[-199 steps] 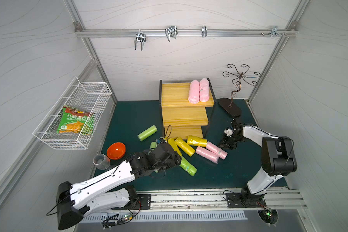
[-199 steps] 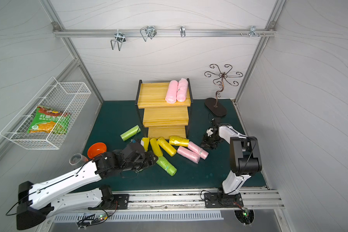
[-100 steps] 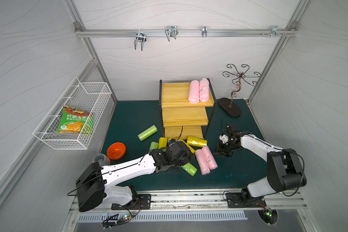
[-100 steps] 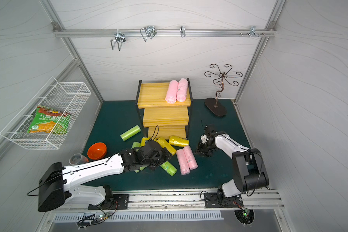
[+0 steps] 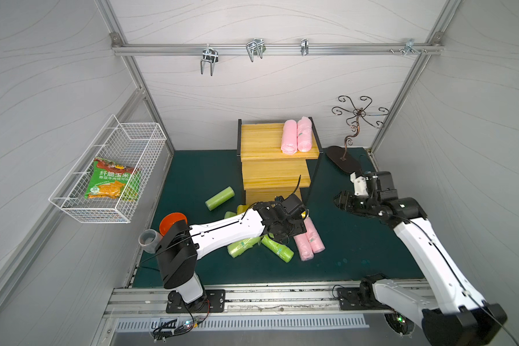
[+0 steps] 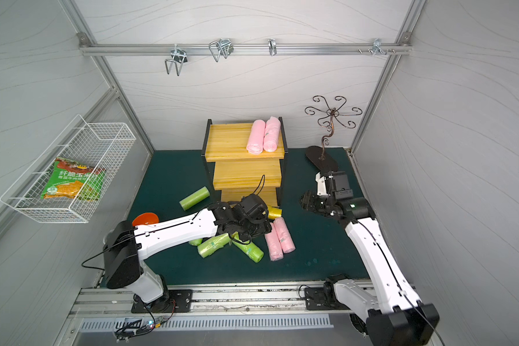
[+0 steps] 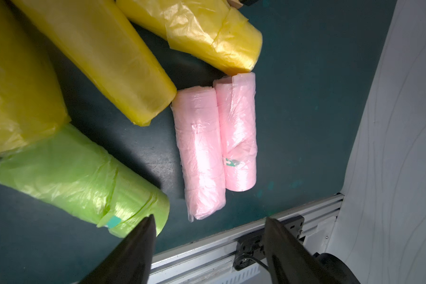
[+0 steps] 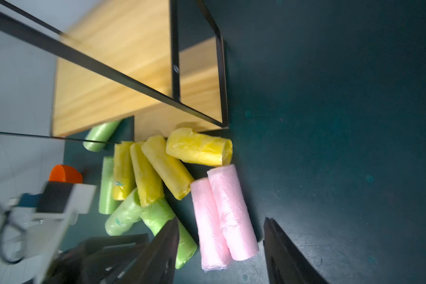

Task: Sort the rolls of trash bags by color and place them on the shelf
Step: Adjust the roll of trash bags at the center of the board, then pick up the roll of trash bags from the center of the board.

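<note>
Top views: right claw (image 5: 339,200) withdrew (from pink rolls (image 5: 308,243)).

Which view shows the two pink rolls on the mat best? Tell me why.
Left wrist: the pink rolls on the mat appear large, unobstructed, label visible. Right wrist shows them whole but smaller; both top views show them tiny.

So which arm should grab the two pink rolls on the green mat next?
Left. The left arm hangs right beside the pink rolls, open jaws facing them; the right arm sits farther off.
</note>
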Controlling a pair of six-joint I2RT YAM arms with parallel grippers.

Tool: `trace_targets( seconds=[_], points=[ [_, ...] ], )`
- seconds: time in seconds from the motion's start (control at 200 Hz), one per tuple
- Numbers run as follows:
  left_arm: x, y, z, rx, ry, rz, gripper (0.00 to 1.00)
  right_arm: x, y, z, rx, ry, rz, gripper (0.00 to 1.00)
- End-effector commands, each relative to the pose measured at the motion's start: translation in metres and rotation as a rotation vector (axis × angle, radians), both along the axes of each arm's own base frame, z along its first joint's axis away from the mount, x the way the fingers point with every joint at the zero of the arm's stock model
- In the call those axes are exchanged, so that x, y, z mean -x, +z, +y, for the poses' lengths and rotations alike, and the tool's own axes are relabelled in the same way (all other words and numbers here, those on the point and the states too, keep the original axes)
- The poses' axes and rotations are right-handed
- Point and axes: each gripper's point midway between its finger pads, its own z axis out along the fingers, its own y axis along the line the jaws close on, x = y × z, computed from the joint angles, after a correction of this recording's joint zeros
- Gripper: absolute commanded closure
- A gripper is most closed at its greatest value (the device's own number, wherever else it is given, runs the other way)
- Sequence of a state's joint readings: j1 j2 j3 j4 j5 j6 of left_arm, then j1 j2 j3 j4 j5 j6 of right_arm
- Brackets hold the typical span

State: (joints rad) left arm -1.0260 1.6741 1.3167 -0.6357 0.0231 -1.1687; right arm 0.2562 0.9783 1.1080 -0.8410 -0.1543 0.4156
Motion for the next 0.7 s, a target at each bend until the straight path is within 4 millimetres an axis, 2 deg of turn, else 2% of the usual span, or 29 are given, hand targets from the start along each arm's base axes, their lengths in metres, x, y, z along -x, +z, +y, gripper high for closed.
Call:
trace_targets(
  seconds=[0.0, 0.105, 0.205, 0.48, 0.58, 0.695],
  points=[
    [0.005, -0.011, -0.011, -0.041, -0.041, 0.039, 0.30, 0.023, 0.028, -0.015, 0.030, -0.026, -0.109, 0.39],
    [0.008, -0.028, -0.015, -0.135, -0.068, 0.084, 0.31, 0.041, 0.054, -0.021, -0.005, -0.038, -0.222, 0.33],
    [0.009, -0.046, -0.015, -0.203, -0.079, 0.117, 0.32, 0.054, 0.065, -0.024, -0.022, -0.036, -0.279, 0.32],
    [0.000, -0.069, -0.023, -0.266, -0.064, 0.127, 0.32, 0.068, 0.051, -0.023, -0.023, -0.004, -0.265, 0.30],
    [-0.006, -0.072, -0.027, -0.275, -0.058, 0.117, 0.32, 0.072, 0.052, -0.022, -0.032, 0.003, -0.274, 0.30],
    [-0.012, -0.068, -0.042, -0.209, -0.056, 0.090, 0.32, 0.075, 0.052, -0.023, -0.025, 0.010, -0.277, 0.29]
  ],
)
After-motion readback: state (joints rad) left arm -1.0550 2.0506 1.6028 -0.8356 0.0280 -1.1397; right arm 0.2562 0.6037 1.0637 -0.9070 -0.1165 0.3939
